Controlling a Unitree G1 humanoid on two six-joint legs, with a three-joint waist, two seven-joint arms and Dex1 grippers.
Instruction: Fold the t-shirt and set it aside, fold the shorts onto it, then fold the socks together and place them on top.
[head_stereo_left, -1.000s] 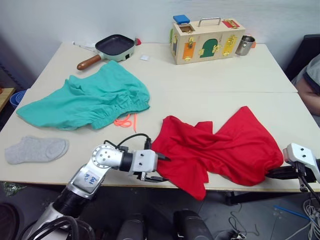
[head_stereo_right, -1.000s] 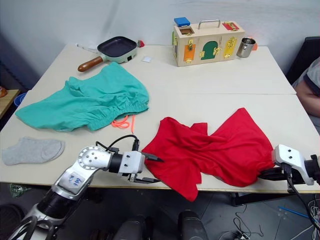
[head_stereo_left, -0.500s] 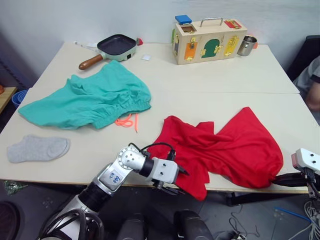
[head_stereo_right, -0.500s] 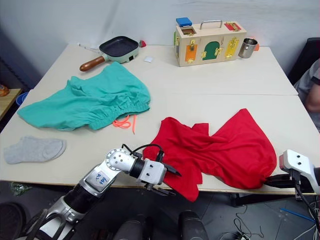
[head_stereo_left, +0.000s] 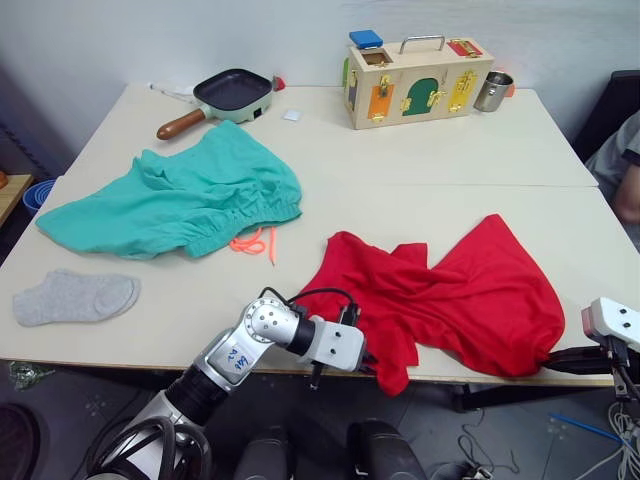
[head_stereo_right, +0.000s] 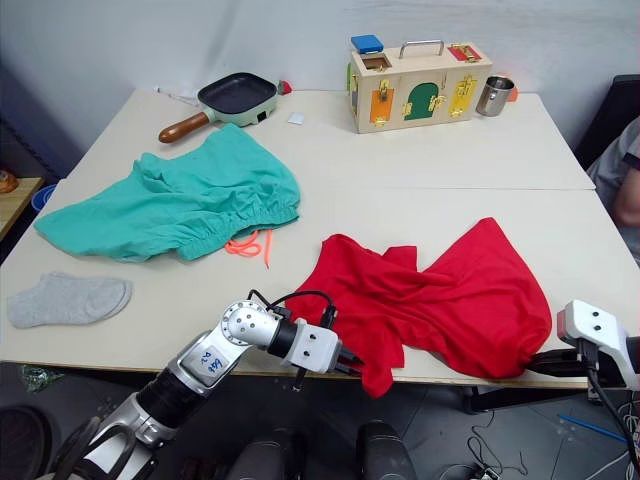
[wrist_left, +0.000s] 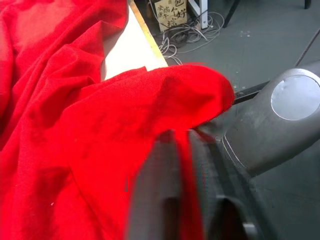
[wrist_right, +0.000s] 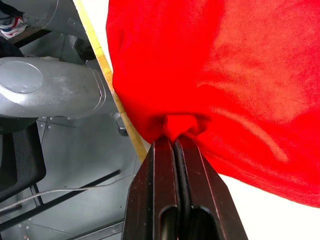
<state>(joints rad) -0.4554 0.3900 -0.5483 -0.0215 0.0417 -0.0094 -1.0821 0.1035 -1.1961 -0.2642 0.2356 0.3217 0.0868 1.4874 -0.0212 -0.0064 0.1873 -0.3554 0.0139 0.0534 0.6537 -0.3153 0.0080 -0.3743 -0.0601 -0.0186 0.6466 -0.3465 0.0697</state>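
Lying crumpled at the counter (head_stereo_left: 420, 165)'s 5 o'clock edge, t-shirt (head_stereo_left: 450, 295), with left gripper (wrist_left: 182, 150) clamping jaws together on its overhanging near corner and right gripper (wrist_right: 175, 145) pinching jaws shut on its 3 o'clock hem. Spreading at 10 o'clock, shorts (head_stereo_left: 175, 200); resting at 8 o'clock, well apart, a pair of socks.
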